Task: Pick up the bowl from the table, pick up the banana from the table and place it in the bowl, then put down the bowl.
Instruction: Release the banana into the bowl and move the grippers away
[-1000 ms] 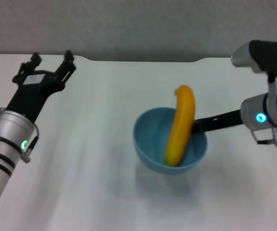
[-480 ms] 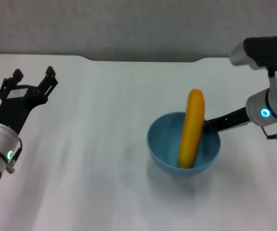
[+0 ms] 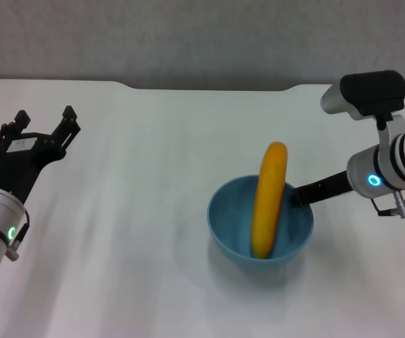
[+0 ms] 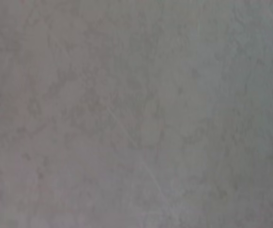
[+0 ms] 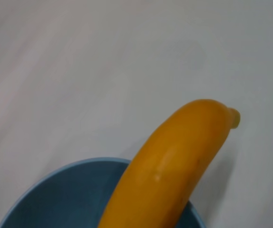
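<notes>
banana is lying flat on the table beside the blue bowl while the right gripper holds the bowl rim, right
Not quite. The head view shows the banana inside the bowl, leaning over its far rim, not on the table. The right gripper is at the bowl's rim.

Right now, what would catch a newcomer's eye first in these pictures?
The yellow banana standing on end in the light-blue bowl, right of centre on the white table, its top poking above the rim. The right tool holds the bowl's rim from the right, while the left tool sits open, far left.
</notes>
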`<state>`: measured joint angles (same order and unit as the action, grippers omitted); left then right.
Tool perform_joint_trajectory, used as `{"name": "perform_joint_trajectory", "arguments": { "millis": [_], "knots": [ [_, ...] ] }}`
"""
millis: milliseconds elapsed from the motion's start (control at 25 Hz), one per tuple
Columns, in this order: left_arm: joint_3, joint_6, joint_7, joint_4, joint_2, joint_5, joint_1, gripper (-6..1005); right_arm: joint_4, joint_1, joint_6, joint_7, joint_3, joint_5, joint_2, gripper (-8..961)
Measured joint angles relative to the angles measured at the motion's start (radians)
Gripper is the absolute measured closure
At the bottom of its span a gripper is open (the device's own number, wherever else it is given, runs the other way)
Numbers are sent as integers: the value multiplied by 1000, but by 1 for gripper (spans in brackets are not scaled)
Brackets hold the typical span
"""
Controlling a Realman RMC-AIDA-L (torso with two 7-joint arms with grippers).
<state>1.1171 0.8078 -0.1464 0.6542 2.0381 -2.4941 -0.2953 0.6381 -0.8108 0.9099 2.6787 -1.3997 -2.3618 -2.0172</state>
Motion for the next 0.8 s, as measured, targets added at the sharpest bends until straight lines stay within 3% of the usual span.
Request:
{"name": "perform_joint_trajectory", "arguments": {
  "millis": [800],
  "knots": [
    [-2,1,-24,-19,1,0,4,104,-26,22,-53,-2,-91,40,-1,758]
  ]
}}
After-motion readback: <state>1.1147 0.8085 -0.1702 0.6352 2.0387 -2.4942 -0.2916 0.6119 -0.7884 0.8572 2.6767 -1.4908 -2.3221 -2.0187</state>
